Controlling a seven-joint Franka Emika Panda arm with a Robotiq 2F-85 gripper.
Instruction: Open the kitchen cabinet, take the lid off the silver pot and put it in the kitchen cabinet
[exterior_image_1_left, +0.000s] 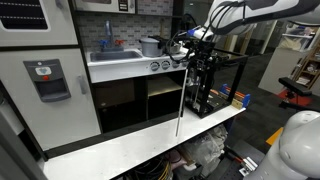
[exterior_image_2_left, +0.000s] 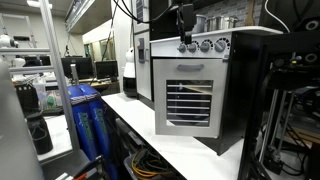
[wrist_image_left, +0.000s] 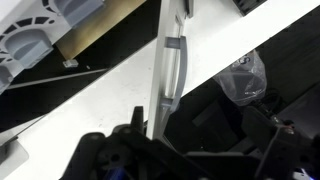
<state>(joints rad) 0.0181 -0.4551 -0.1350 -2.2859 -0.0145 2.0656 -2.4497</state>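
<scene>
The kitchen cabinet's slatted white door (exterior_image_2_left: 190, 100) stands swung open; it shows edge-on in an exterior view (exterior_image_1_left: 183, 95), with the dark interior (exterior_image_1_left: 162, 100) beside it. In the wrist view the door's edge and handle (wrist_image_left: 172, 70) run down the middle. My gripper (exterior_image_1_left: 190, 48) is at the door's top edge, level with the stove knobs, and also shows in an exterior view (exterior_image_2_left: 185, 40). Its fingers (wrist_image_left: 150, 150) are dark and blurred, and they are fully open. The silver pot (exterior_image_1_left: 150, 46) stands on the stovetop behind the gripper. The lid is too small to tell apart from the pot.
A white fridge door with dispenser (exterior_image_1_left: 48, 80) is at the near end. The sink with faucet (exterior_image_1_left: 112, 52) sits beside the pot. A doorless dark compartment (exterior_image_1_left: 113, 105) lies under the sink. A white counter (exterior_image_1_left: 150, 140) runs in front, and a black wire rack (exterior_image_1_left: 215, 85) stands past the door.
</scene>
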